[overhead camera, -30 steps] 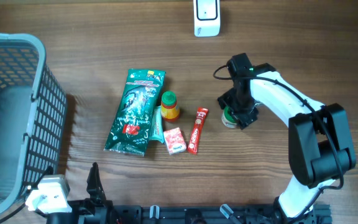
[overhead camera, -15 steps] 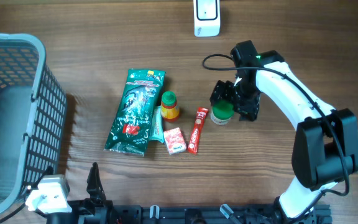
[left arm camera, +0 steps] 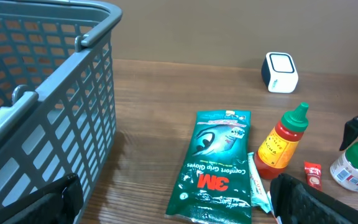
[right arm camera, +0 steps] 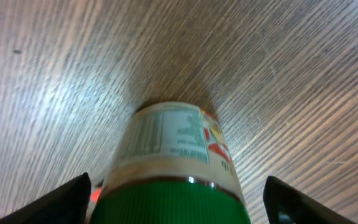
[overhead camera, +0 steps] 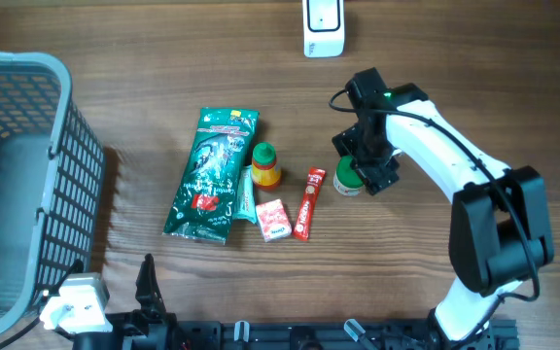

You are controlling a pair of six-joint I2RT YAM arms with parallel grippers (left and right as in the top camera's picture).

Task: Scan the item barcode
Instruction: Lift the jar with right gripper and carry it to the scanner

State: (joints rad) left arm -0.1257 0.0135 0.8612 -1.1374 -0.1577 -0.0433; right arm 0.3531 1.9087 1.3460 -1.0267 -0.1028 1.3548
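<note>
A small jar (overhead camera: pixel 347 179) with a green lid and a white label stands upright on the wooden table, right of the row of groceries. My right gripper (overhead camera: pixel 363 161) hangs directly over it. In the right wrist view the jar (right arm camera: pixel 173 162) fills the space between the two dark fingers; the right gripper (right arm camera: pixel 179 200) is open, with a thin gap showing on each side of the lid. The white scanner (overhead camera: pixel 323 27) sits at the table's far edge. My left gripper (left arm camera: pixel 179 205) is open and empty, raised at the near left; from there the jar (left arm camera: pixel 355 168) shows at the far right.
A grey basket (overhead camera: pixel 66 87) stands at the left. A green 3M glove packet (overhead camera: pixel 212 175), a red-and-yellow sauce bottle (overhead camera: pixel 265 165), a pink box (overhead camera: pixel 273 220) and a red sachet (overhead camera: pixel 308 202) lie mid-table, just left of the jar.
The jar has shifted slightly left, towards the red sachet, and the right gripper has moved with it and turned over it. The left arm has not moved.
</note>
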